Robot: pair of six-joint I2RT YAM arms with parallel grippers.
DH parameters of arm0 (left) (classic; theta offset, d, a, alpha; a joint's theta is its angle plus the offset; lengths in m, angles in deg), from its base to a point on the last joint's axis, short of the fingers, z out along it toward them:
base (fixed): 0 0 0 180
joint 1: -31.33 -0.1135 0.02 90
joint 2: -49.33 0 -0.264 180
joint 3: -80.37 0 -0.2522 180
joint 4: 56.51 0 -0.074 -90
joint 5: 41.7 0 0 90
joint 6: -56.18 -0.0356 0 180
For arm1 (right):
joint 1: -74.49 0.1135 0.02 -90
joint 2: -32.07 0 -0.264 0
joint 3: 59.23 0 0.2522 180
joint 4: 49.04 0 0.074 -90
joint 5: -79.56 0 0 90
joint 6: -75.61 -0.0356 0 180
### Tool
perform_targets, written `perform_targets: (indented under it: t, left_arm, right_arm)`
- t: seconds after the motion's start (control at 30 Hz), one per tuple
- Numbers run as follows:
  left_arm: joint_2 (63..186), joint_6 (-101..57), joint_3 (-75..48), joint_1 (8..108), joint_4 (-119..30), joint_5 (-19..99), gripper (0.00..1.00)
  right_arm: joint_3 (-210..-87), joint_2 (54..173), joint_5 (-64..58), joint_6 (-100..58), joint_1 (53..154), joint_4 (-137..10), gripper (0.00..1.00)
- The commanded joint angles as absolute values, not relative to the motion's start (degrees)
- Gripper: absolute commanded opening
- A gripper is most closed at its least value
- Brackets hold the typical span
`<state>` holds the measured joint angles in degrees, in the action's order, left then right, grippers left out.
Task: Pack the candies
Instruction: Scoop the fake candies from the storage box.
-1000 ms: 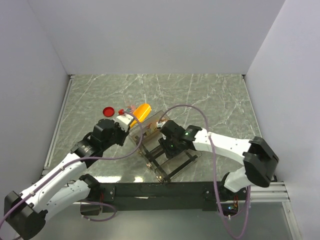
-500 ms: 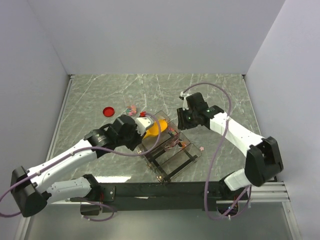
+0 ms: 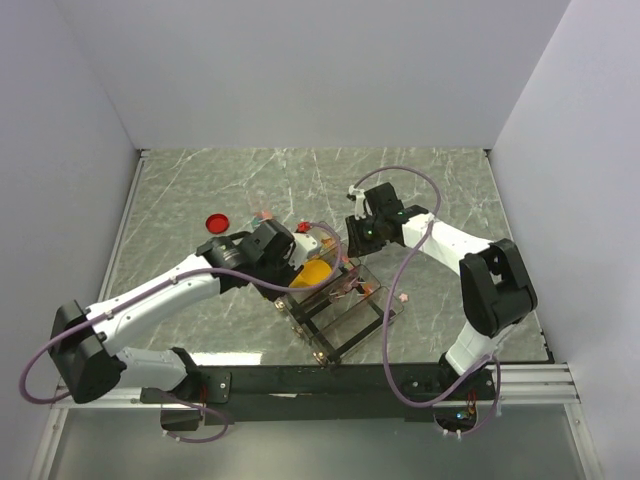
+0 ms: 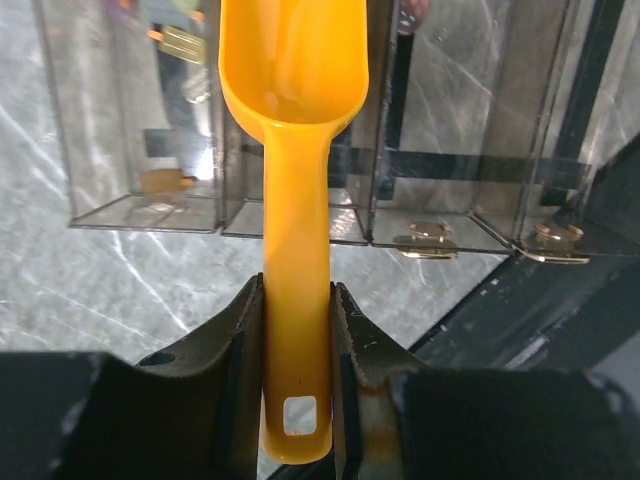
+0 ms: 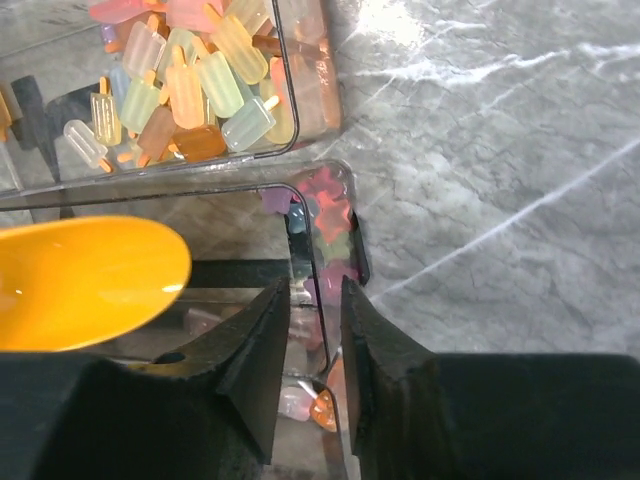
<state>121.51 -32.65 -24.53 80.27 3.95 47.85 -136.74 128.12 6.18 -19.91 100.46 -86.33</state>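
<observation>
My left gripper is shut on the handle of the yellow scoop, whose bowl looks empty and hangs over the clear compartment box. The candies fill one compartment as small pastel pieces, and pink and orange ones lie by the corner. My right gripper stands open, its jaws straddling the box's thin wall at the far right corner, a small gap on each side. From above, the left gripper and right gripper face each other across the box, the scoop between them.
A flat red lid lies on the marble table at the back left. Loose candies sit near it, behind the box and to its right. The box has brass-coloured hinges and clear dividers toward the front.
The left arm carried the scoop from behind the box to over it. The right arm lifted away to the back right, then came down at the box's far corner with its jaws narrower.
</observation>
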Motion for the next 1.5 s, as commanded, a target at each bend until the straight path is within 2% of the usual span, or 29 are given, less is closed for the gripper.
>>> perform_targets:
  t: [0.0, 0.13, 0.17, 0.27, 0.4, 0.9, 1.2, 1.47]
  left_arm:
    - [123.15, -31.19, -21.01, 80.54, 5.85, 44.26, 0.01]
    - [127.19, -29.35, -17.85, 80.54, 8.05, 43.9, 0.01]
    - [127.72, -29.08, -17.41, 80.54, 8.4, 44.16, 0.01]
    - [130.0, -28.9, -15.74, 80.46, 9.89, 44.17, 0.01]
    - [133.51, -28.55, -13.19, 80.37, 11.39, 44.34, 0.01]
    - [145.73, -26.97, -5.11, 77.56, 12.97, 41.97, 0.01]
    - [150.84, -27.49, -1.32, 76.06, 8.76, 38.72, 0.01]
    - [147.77, -42.24, -6.41, 78.08, 3.04, 43.89, 0.01]
  right_arm:
    - [-139.0, 128.92, 7.67, -17.82, 100.42, -83.19, 0.33]
    - [-137.6, 128.84, 6.0, -17.82, 100.42, -81.26, 0.22]
    - [-137.25, 128.67, 5.91, -17.73, 100.33, -80.91, 0.15]
    - [-136.72, 128.31, 5.56, -17.03, 100.59, -80.38, 0.05]
    - [-135.4, 127.44, 4.85, -16.06, 100.59, -78.8, 0.0]
    - [-133.9, 127.7, 7.4, -16.5, 101.47, -76.51, 0.0]
    - [-133.03, 127.34, 8.28, -16.94, 101.65, -75.28, 0.0]
    - [-131.88, 127.26, 8.63, -17.38, 101.56, -72.91, 0.0]
